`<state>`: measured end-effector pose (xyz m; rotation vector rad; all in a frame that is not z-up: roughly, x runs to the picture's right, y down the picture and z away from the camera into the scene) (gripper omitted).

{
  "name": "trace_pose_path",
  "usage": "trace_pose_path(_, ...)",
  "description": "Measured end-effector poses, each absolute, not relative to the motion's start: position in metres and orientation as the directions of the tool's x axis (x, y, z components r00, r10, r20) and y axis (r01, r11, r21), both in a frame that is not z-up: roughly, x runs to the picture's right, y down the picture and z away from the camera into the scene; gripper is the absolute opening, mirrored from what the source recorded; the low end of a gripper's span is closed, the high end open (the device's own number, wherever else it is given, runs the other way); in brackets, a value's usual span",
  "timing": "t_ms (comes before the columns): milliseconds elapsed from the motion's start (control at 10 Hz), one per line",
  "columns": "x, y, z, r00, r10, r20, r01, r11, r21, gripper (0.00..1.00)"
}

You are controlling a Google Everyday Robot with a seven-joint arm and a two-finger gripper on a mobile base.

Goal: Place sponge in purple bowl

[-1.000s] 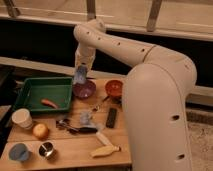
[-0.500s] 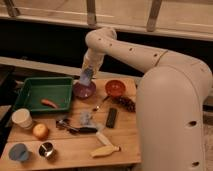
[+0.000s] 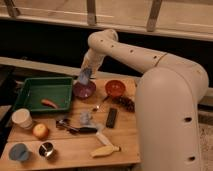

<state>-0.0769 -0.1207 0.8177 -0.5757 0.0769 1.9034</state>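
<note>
The purple bowl [image 3: 84, 90] sits on the wooden table, right of the green tray. My gripper [image 3: 84, 75] reaches down from the white arm and hangs well above the table. It is shut on the blue-grey sponge [image 3: 83, 77], which hangs from it over the bowl. I cannot tell if the sponge's lower edge touches the rim.
A red bowl [image 3: 115, 88] stands right of the purple one. The green tray [image 3: 35, 87] holds a carrot [image 3: 49, 103]. A black remote [image 3: 111, 117], a spoon [image 3: 98, 106], a banana [image 3: 105, 150], a white cup [image 3: 22, 118], an orange fruit [image 3: 40, 131] and two small cups lie nearer the front.
The arm has swung to the right and the sponge has shifted slightly right, staying over the purple bowl. The grip on the sponge is unchanged.
</note>
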Motion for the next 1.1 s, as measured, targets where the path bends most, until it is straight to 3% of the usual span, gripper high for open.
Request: trace_pose_path(1100, -0.105, -0.135, 0.827, -0.221, 0.877, -0.426, -0.878, -0.369, -0.304, 0.00)
